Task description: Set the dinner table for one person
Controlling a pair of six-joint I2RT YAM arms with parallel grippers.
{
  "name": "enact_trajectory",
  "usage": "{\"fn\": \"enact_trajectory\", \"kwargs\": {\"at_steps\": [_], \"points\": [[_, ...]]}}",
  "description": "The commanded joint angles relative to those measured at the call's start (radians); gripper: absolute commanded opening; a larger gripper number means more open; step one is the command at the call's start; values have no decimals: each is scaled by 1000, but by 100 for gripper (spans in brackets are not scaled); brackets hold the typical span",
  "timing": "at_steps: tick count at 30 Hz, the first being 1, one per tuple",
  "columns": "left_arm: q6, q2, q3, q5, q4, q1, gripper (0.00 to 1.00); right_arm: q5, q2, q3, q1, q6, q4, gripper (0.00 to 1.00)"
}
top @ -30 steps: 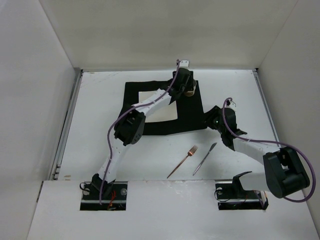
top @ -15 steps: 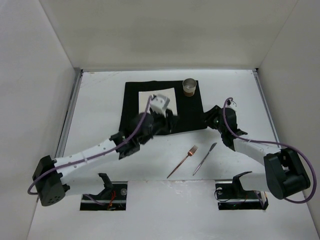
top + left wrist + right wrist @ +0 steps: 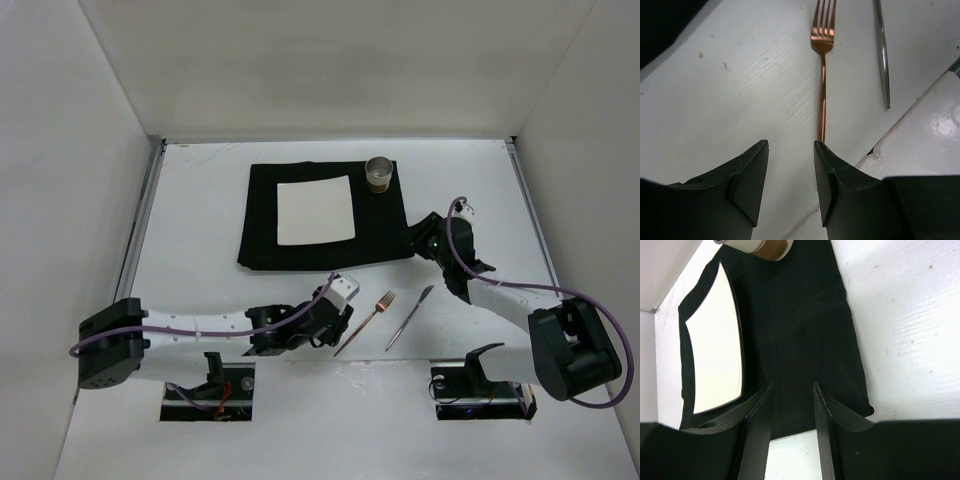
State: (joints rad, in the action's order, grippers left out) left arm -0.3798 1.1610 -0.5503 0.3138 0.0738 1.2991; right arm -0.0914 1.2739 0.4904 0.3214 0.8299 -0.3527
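Observation:
On the white dinner table (image 3: 200,200) lies a black cloth mat (image 3: 262,240) with a white square plate (image 3: 315,210) on it and a cup (image 3: 379,173) at its back right corner. A copper fork (image 3: 367,322) and a silver knife (image 3: 410,316) lie side by side near the front edge. My left gripper (image 3: 333,333) hovers low at the fork's handle end, open and empty. In the left wrist view the fork (image 3: 822,75) runs ahead from my right fingertip (image 3: 820,150). My right gripper (image 3: 414,240) stands open over the mat's right front corner (image 3: 800,315).
The knife (image 3: 882,55) lies just right of the fork. A raised white ledge (image 3: 930,125) borders the table's near edge close to my left gripper. White walls enclose the table on three sides. In the right wrist view the plate (image 3: 715,340) and the cup (image 3: 765,246) show.
My left arm has swung from the cup at the mat's back right corner down to the front of the table by the fork's handle. The cup stays standing there. The right arm has not moved.

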Motion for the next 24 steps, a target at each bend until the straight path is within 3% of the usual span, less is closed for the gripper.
{"fn": "enact_trajectory", "kwargs": {"at_steps": [1,12,24], "points": [[-25,66,-36,-24,59,16,39,-21,-13,-1,3,-6,-58,43],[-30,206,-59,-39,190,47,42,-1,7,14,3,-9,-58,43],[-10,365,-119,-44,196,88,38,13,-13,5,3,-3,-66,43]]}}
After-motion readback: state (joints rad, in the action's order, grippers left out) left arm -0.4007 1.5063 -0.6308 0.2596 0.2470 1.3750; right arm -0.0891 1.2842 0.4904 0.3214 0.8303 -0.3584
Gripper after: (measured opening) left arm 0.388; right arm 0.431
